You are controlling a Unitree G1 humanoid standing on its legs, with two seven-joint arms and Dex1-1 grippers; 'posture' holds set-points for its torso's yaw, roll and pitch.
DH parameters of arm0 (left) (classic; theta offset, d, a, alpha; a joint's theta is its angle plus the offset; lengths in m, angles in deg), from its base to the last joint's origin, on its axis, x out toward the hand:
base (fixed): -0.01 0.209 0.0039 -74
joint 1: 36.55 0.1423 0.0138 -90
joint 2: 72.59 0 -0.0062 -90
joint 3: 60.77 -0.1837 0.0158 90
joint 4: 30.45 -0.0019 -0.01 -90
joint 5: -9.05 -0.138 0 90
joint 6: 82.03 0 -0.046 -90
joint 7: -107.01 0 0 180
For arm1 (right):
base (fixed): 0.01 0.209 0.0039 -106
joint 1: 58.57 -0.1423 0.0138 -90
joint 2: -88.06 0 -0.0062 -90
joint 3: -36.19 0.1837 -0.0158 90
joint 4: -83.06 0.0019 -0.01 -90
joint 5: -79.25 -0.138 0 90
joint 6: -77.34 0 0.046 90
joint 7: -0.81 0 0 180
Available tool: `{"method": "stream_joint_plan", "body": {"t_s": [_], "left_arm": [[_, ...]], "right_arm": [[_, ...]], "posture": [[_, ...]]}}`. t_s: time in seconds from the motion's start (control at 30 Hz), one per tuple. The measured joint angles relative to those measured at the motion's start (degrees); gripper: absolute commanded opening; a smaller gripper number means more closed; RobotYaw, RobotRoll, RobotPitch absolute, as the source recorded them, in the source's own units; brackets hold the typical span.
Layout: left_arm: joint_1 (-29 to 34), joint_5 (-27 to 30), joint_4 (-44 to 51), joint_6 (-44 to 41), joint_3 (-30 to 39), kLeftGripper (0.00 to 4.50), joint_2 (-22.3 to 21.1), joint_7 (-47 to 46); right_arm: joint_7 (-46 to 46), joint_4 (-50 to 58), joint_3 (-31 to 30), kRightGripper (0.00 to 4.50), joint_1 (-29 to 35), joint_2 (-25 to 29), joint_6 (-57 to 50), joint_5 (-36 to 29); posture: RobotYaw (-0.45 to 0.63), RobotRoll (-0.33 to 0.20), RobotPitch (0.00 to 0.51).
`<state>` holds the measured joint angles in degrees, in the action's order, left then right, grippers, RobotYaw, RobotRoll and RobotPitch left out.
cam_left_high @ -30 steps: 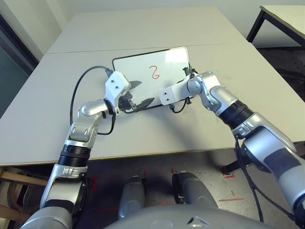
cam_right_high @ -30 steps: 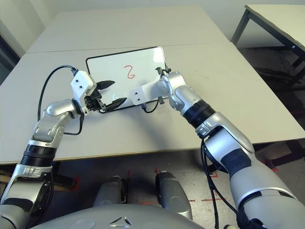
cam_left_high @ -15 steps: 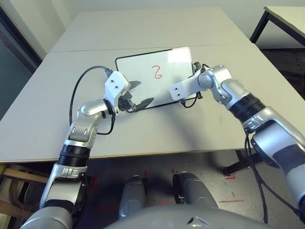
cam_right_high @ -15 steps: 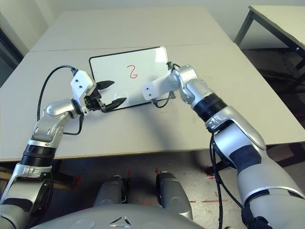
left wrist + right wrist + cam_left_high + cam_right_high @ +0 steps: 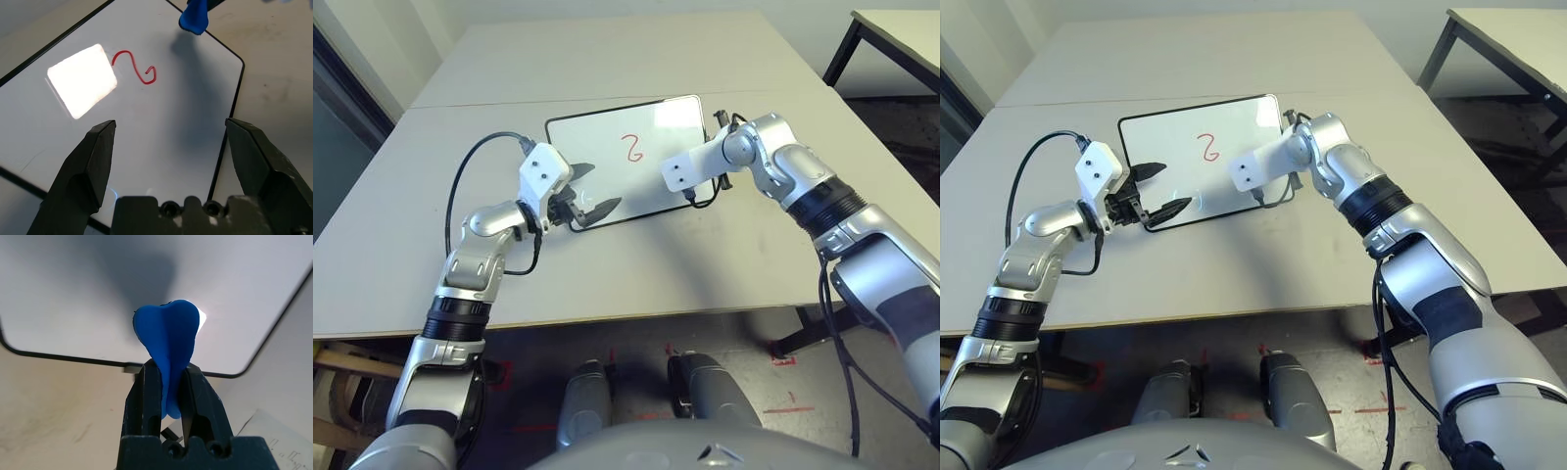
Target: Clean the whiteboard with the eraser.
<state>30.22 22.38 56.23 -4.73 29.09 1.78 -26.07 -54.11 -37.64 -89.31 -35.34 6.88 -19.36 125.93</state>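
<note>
- Right hand (image 5: 167, 382): your fingers are clamped on the eraser (image 5: 167, 350), its blue lobe sticking out past the tips. It hangs above the near right part of the whiteboard (image 5: 646, 127), not touching the surface, as far as the shadow under it suggests.
- Left hand (image 5: 173, 152): fingers spread wide, nothing between them, poised at the board's near left edge.
- Whiteboard lies flat on the bench (image 5: 607, 59), mid-bench, between both arms.
- Red mark (image 5: 629, 148) is intact near the board's centre.
- Status: pickup done; wiping started. You have the red mark left to erase: bring the eraser over the mark, press, rub.
</note>
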Motion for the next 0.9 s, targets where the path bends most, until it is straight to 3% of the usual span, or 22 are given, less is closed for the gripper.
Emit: {"method": "stream_joint_plan", "body": {"t_s": [0.17,0.57,0.9], "left_arm": [[-0.01,-0.02,-0.72,0.72,1.41,4.50,-0.65,-0.47],[0.89,-0.07,-2.00,1.97,2.50,4.50,-1.17,-2.40],[1.48,-0.07,-1.98,2.33,2.49,4.50,-0.79,-3.92]], "right_arm": [[-0.08,-2.75,0.04,0.36,-4.60,-4.06,0.84,-0.66],[8.87,-23.92,-1.32,0.36,-12.54,-14.40,5.82,-0.54],[15.75,-35.46,-2.00,0.36,-16.63,-17.41,6.79,-0.47]], "posture": [[-0.09,0.000,0.050],[-0.05,0.000,0.051],[-0.04,0.000,0.045]]}}
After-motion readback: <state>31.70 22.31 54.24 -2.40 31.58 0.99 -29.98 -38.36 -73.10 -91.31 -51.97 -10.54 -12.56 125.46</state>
